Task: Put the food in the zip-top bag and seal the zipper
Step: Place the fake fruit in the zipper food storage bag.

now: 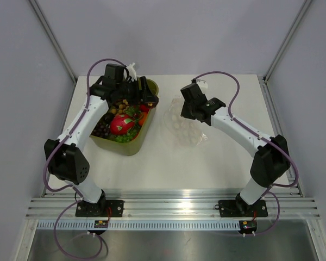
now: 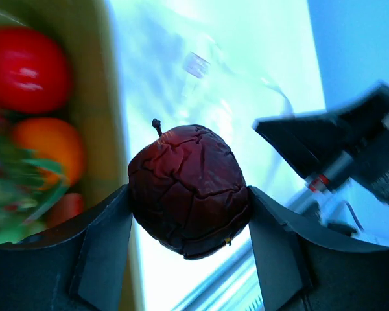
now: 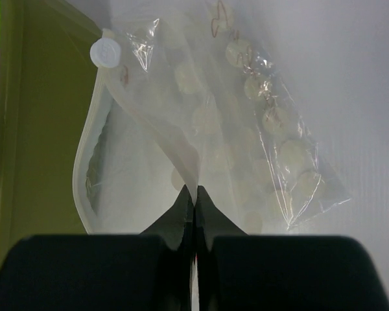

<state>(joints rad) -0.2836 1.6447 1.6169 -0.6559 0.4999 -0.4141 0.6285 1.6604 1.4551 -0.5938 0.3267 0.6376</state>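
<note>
A wrinkled dark red toy fruit (image 2: 188,175) with a short stem sits between the fingers of my left gripper (image 2: 189,201), which is shut on it. In the top view this gripper (image 1: 143,98) hangs over the right rim of the olive-green tub (image 1: 127,149). More food lies in the tub: a red piece (image 1: 121,125), dark grapes (image 1: 101,129) and an orange piece (image 2: 48,146). The clear dotted zip-top bag (image 1: 186,129) lies just right of the tub. My right gripper (image 3: 194,191) is shut on its zipper (image 3: 146,123), and the bag's mouth gapes toward the tub.
The tub's wall (image 3: 39,129) stands close beside the bag's mouth. A white round tab (image 3: 105,52) sits at the end of the zipper strip. Grey walls and aluminium posts enclose the white table (image 1: 168,163). The right arm (image 2: 350,149) shows beyond the held fruit.
</note>
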